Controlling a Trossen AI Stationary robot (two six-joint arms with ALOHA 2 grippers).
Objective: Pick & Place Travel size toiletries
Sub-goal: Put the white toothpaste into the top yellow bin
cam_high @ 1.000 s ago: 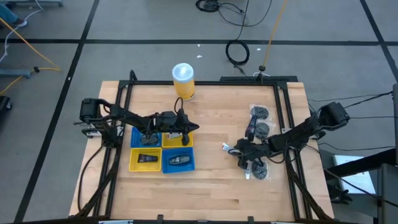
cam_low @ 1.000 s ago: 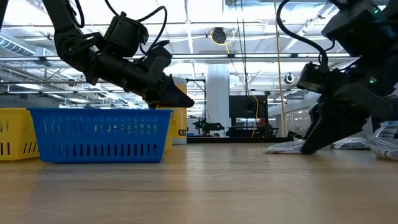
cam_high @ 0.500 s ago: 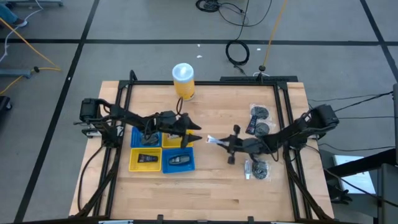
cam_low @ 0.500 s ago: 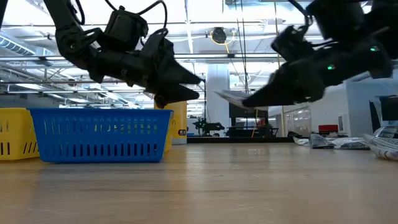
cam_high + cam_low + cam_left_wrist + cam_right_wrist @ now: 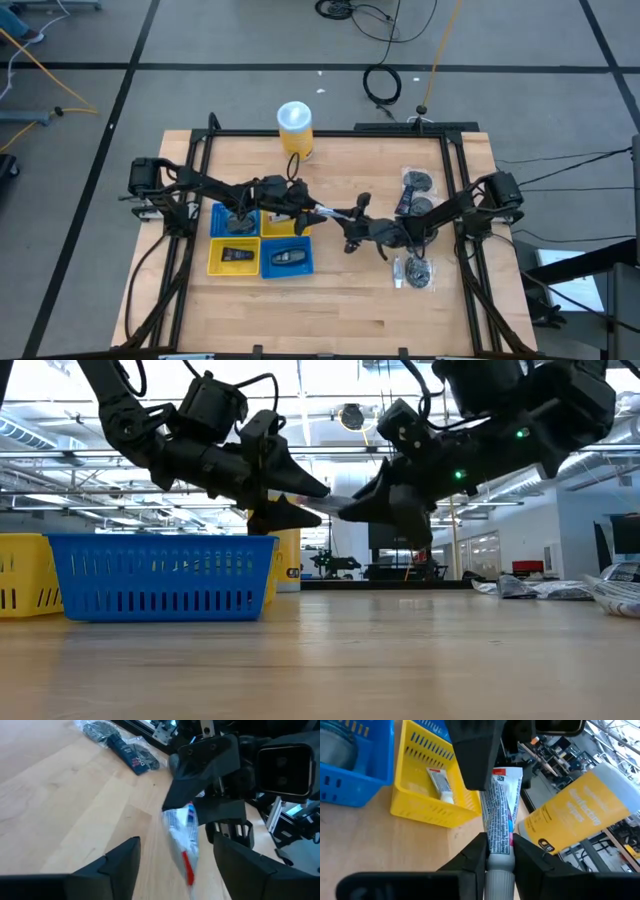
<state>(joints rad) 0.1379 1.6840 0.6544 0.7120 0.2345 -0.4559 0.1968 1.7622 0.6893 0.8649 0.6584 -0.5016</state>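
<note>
Toothpaste tube (image 5: 499,815) held mid-air near table centre, at about three o'clock of the trays (image 5: 260,242): pinched by its cap end in the right gripper (image 5: 495,851), fingers narrow around it. To hand over cleanly: keep tube level, slide its flat tail squarely between the left gripper (image 5: 172,857) fingers, spread wide to either side, close firmly, only then release. Arms stretched low toward each other, wrists nearly level. Farther off, at three o'clock, wrapped toiletries (image 5: 415,195) waiting by the table edge; yellow canister (image 5: 295,130) at twelve.
</note>
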